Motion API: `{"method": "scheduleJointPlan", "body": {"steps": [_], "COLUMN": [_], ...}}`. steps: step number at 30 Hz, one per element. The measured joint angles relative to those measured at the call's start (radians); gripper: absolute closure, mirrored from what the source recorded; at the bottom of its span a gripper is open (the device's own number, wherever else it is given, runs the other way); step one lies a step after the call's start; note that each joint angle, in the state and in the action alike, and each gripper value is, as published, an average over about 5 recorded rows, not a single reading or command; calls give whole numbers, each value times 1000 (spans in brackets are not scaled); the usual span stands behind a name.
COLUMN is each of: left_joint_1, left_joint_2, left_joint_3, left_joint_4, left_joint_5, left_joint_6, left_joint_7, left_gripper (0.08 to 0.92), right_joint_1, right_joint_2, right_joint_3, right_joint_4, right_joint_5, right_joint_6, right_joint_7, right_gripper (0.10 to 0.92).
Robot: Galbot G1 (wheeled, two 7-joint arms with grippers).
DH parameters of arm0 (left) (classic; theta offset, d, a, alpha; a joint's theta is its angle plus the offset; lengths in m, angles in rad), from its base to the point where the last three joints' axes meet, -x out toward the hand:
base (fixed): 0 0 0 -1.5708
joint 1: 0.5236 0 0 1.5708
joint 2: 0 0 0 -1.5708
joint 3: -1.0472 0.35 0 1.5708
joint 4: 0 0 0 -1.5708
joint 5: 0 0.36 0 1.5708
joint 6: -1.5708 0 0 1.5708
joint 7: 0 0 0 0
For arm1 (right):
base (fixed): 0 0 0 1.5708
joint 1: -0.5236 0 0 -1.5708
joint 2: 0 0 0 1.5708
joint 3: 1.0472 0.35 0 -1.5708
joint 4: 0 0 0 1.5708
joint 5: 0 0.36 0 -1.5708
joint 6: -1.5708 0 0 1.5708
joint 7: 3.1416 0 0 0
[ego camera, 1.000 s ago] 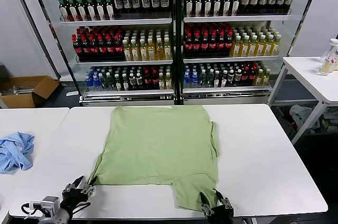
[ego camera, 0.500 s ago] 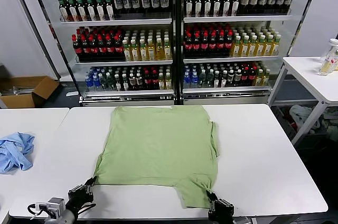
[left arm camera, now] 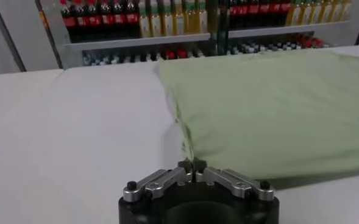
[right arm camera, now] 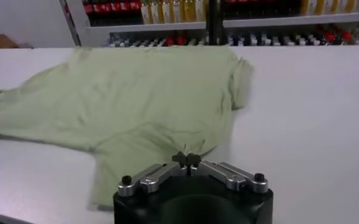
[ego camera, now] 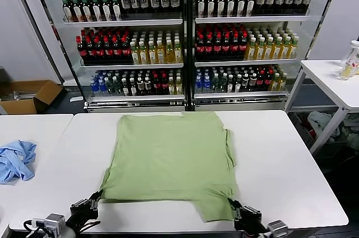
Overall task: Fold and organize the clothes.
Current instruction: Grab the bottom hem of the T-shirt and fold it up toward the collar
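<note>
You see the light green shirt [ego camera: 171, 159] spread on the white table [ego camera: 280, 165], its far edge near the table's far side and its near hem raised off the table close to the near edge, with one flap hanging lower on the right. The left gripper [ego camera: 95, 197] sits at the near left corner of the shirt; in the left wrist view its fingers [left arm camera: 185, 165] are pressed together on a thin edge of the cloth. The right gripper [ego camera: 231, 204] sits at the near right flap; in the right wrist view its tips [right arm camera: 180, 159] meet on the fabric edge, clamped the same way. Note that in the head view both arms are cut off by the bottom of the frame, so you see only the gripper heads. The buttons and any checkered patch do not show; the side facing up is plain green. You cannot tell how much cloth each pinch holds, since the fingertips cover the contact. A light blue garment [ego camera: 15, 159] lies crumpled on the neighbouring table [ego camera: 39, 128] to the left, well apart from the shirt. Behind stand drink coolers [ego camera: 185, 36] full of bottles, a cardboard box [ego camera: 25, 96] on the floor at left, and part of another table [ego camera: 331, 81] at right, cut off.
</note>
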Motion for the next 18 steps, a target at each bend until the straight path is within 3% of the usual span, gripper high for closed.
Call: {"method": "scheduleJointPlan", "body": {"steps": [12, 18], "left_joint_1": [189, 190], "left_joint_2": [22, 42], "left_joint_3": [-52, -67], "left_joint_4": [-189, -238], "left_joint_5": [-28, -63], "left_joint_6": [44, 55], "left_joint_7": [-60, -77], "left_gripper": [917, 917], "right_joint_1": [-138, -55], "right_joint_2": [1, 5], "right_joint_3": [155, 147], "right_joint_4": [137, 129], "right_joint_5": [10, 11], "right_joint_6": [-60, -72], "right_joint_7": [-21, -11], "right_gripper": [917, 917]}}
